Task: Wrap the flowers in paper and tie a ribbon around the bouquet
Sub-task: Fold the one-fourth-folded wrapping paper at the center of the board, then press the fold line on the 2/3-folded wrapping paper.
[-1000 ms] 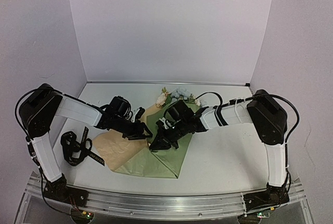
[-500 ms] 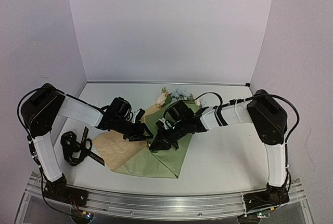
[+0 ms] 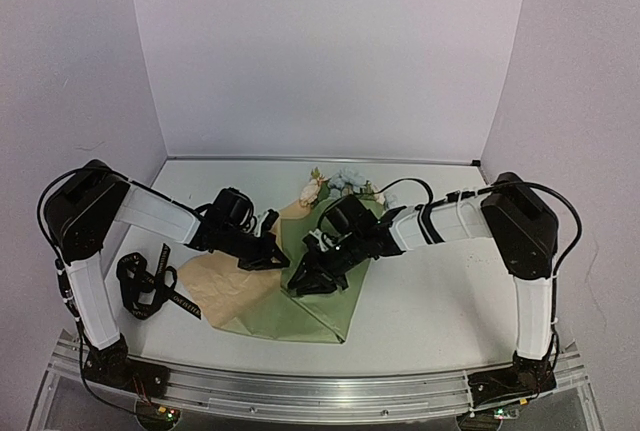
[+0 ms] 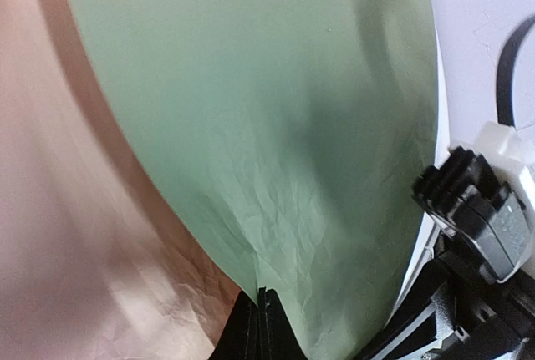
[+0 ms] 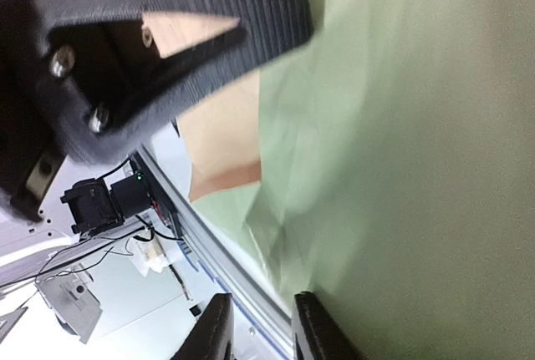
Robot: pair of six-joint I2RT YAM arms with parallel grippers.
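Note:
The paper [image 3: 322, 309] lies mid-table, sage green face up, with its tan face [image 3: 222, 286] turned up on the left. Cream and pale blue flowers [image 3: 338, 183] show at its far end. My left gripper [image 3: 280, 259] is shut on the green sheet's edge [image 4: 276, 126], its jaws [image 4: 261, 320] pinched together on the paper. Just right of it, my right gripper [image 3: 298, 283] stands open above the green paper [image 5: 418, 168], with a gap and nothing between its fingers [image 5: 263, 331]. The black ribbon [image 3: 148, 284] lies bunched at the left, apart from both grippers.
An aluminium rail [image 3: 300, 386] runs along the near table edge. White walls close off the back and sides. The right arm's wrist [image 4: 481, 210] sits close beside my left gripper.
My left gripper has shut on the paper's edge. My right gripper has opened and let go of the paper.

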